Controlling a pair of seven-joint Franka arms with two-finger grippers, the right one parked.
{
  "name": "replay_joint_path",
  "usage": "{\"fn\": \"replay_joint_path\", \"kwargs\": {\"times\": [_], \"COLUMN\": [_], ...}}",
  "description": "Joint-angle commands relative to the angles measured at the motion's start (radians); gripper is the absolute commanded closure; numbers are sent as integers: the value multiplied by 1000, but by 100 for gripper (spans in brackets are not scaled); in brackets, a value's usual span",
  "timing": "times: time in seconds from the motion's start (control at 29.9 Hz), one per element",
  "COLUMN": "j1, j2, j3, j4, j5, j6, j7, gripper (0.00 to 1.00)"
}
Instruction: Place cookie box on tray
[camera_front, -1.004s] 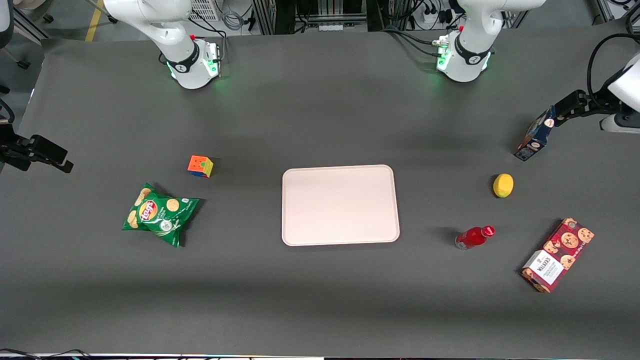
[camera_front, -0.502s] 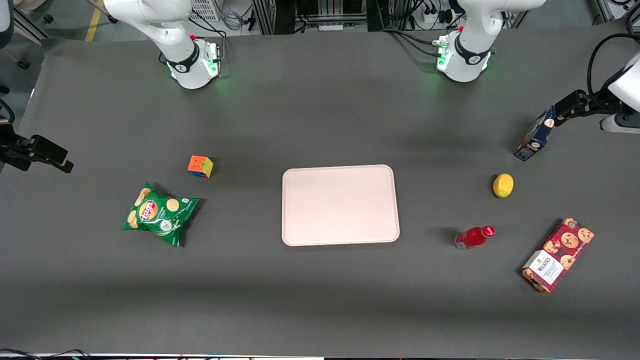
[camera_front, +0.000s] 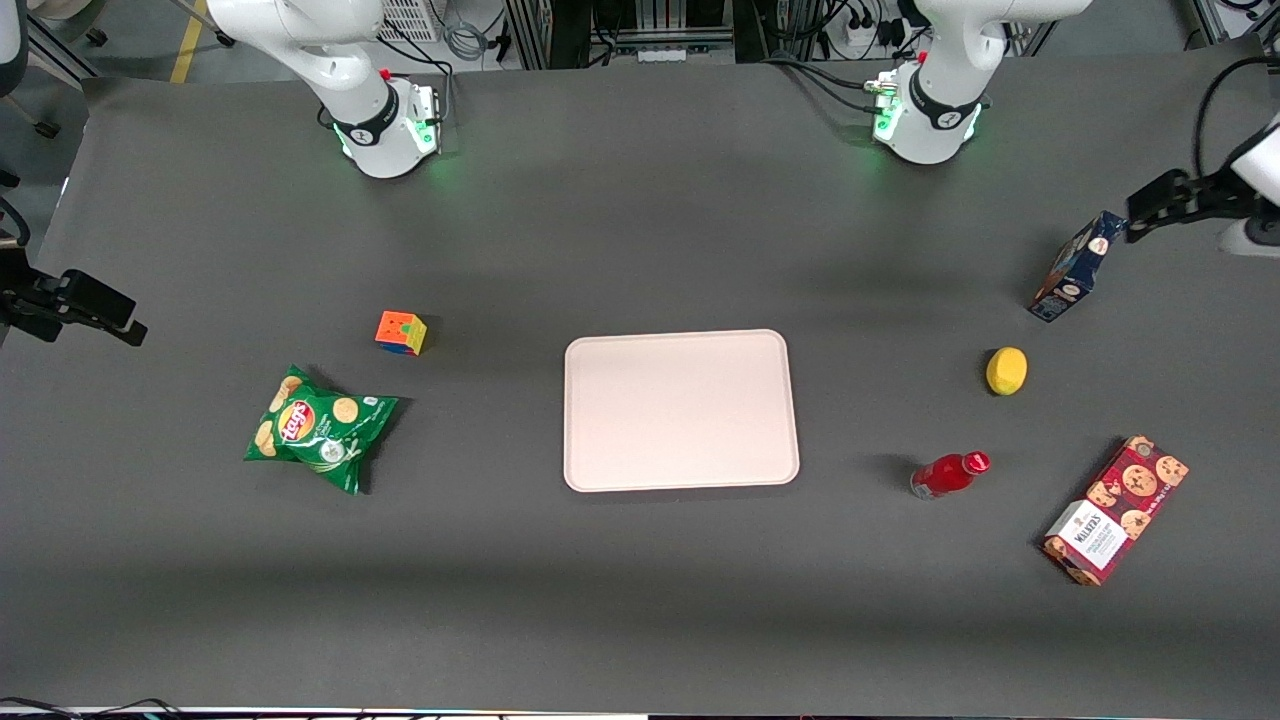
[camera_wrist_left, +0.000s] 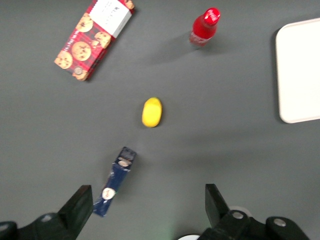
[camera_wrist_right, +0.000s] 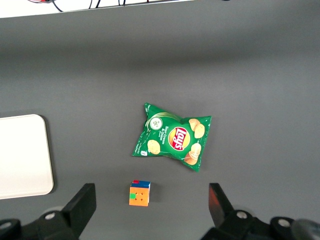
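Cookie box (camera_front: 1075, 265), a small narrow dark navy carton with a round tan cookie picture, stands on the dark grey table (camera_front: 640, 600) toward the working arm's end, well apart from the large pale pinkish-cream rectangular tray (camera_front: 681, 410). The left arm's black two-finger gripper (camera_front: 1150, 210) hovers just beside the carton's top, its jaws spread wide and holding nothing. A yellow lemon (camera_front: 1006, 370) lies nearer the front camera. The arm is cut off at the frame edge

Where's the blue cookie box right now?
The cookie box stands on the table toward the working arm's end, near the lemon, with the open gripper just above it.
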Motion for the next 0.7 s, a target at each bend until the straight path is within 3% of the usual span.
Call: {"fn": "replay_joint_path", "kwargs": {"times": [0.0,0.23,0.57,0.67], "j1": [8,55,116,152], "j2": [-96,-205,-204,-171], "j3": [47,56,99,105], "j4": [-89,-352,-770,-833], "j5": [68,80,80,82], "j6": [-23,109,597,697], "j7": [196,357,444,481], "gripper": [0,0,0,0]}}
